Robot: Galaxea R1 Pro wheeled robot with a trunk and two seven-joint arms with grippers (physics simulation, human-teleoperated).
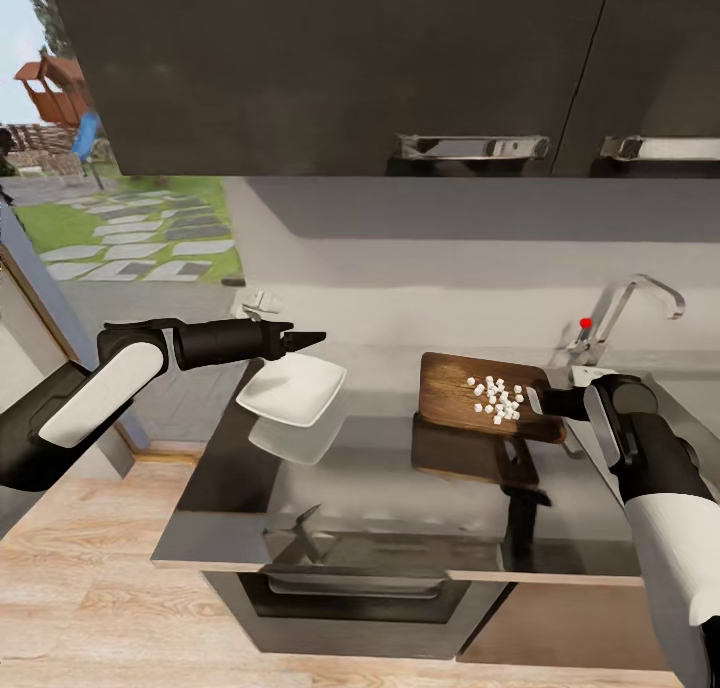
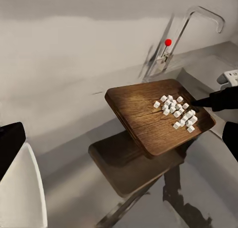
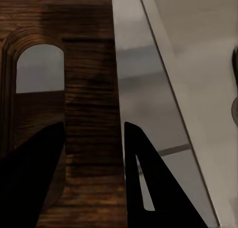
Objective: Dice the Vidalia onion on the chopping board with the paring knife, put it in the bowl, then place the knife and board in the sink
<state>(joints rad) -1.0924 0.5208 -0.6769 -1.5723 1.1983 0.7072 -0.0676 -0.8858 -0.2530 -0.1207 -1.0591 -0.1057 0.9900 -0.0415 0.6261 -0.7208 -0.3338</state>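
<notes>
head view: chopping board (image 1: 470,398) is lifted clear of the countertop (image 1: 380,488), its reflection below it. right gripper (image 1: 545,401) clamps the board's end nearest the sink's tap (image 1: 620,318); a heap of diced onion (image 1: 497,400) sits on that same end, just beside the fingers. bowl (image 1: 293,388) stands on the far side of the board from the tap, on the slab, below the left gripper (image 1: 300,341). fingers are open and empty, not on the bowl's rim. board's long axis runs from the tap toward the bowl, a clear gap between the two.

left wrist view: board tilted, dice bunched at the end held by the dark right gripper (image 2: 206,103). a white edge of the bowl (image 2: 22,193) sits close under this camera.

right wrist view: the two dark fingers (image 3: 148,188) straddle the board's edge beside the slot handle (image 3: 39,69), closed onto the wood.

judgement: the tip-out turns on bringing the board's free end over the bowl; the dice lie at the wrong end.
</notes>
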